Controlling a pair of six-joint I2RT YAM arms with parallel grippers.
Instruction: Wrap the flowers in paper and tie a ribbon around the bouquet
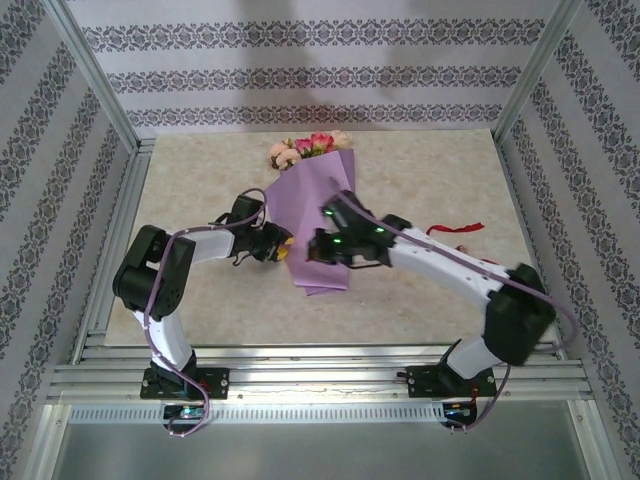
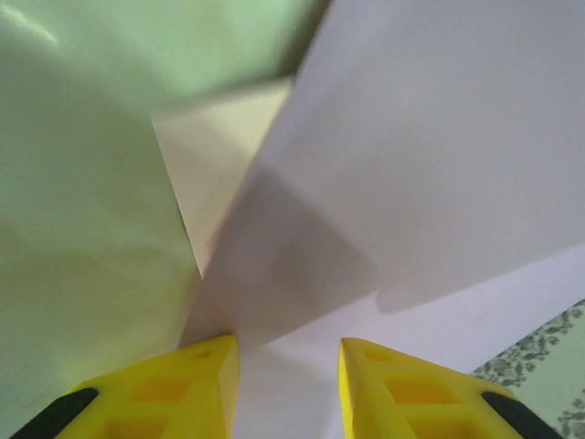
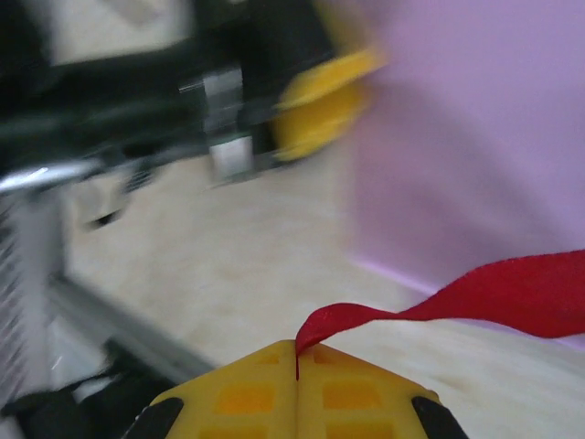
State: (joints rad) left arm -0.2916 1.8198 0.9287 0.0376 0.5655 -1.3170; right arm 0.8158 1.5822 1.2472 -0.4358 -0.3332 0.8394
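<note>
**Item 1: the bouquet** (image 1: 316,215). It lies at the middle of the table (image 1: 240,300). The flowers (image 1: 306,147), with pink, peach and magenta heads, show at its far end. A long wrap of lilac paper (image 1: 322,272) runs from them toward the arms. The folds overlap, so the wrapping looks done.

**Item 2: the ribbon** (image 3: 498,294). It is red and narrow. One end is pinched in the right gripper (image 3: 297,358), whose yellow jaws meet flat on it. This gripper is raised well above the tabletop, just beside the paper's edge. In the overhead view a further length lies on the table, right of centre and apart from the bouquet. The ribbon is not around the wrap, and there is no knot.

**Item 3: the left gripper** (image 2: 288,370). It sits at the left edge of the wrap. Its jaws stand part-way apart. Lilac paper lies ahead of them and in the gap, but I see nothing clamped.

**Status.** By my reckoning the first half is complete. Outstanding steps are carrying the ribbon round the wrap, crossing it and tying it. The paper may spring open if left unheld.
</note>
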